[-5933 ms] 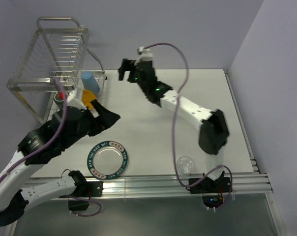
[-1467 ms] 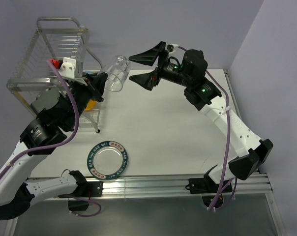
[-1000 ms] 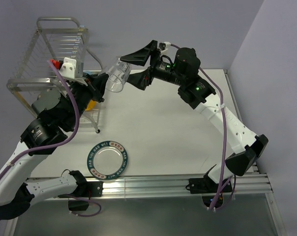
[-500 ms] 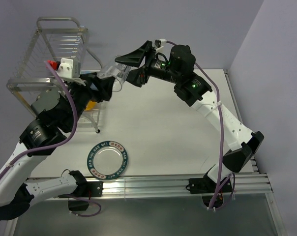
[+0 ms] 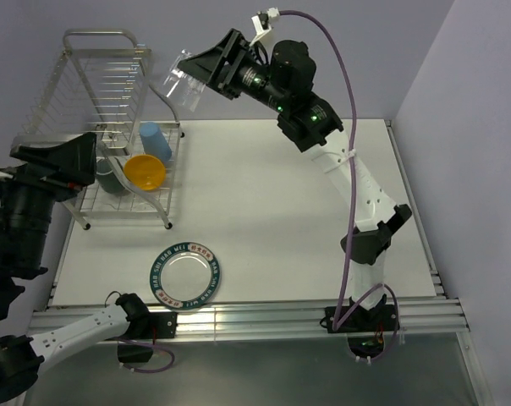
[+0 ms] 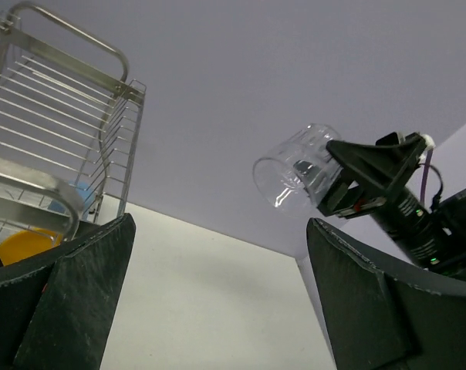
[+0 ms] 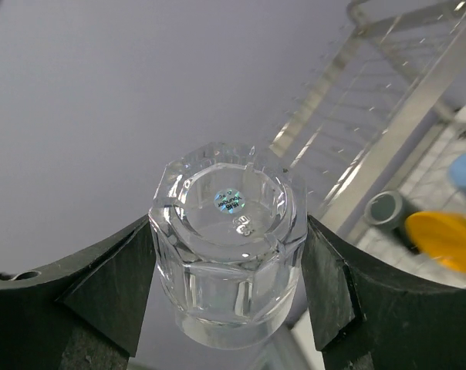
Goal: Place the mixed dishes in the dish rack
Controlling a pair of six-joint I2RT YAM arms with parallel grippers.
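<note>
Top view: right end effector [image 5: 190,69] grips the small clear glass [image 5: 179,80], upper centre-left, level with the dish rack [image 5: 103,93] top, probably to clear its wires. Left end effector [image 5: 63,161], left edge, spread open and empty. Plate [image 5: 185,272] lies on the desk [image 5: 281,220], lower centre.
Left wrist: jaws wide, nothing between them; glass tilted at mid-frame.
Right wrist: glass clamped by its sides, base toward camera.
</note>
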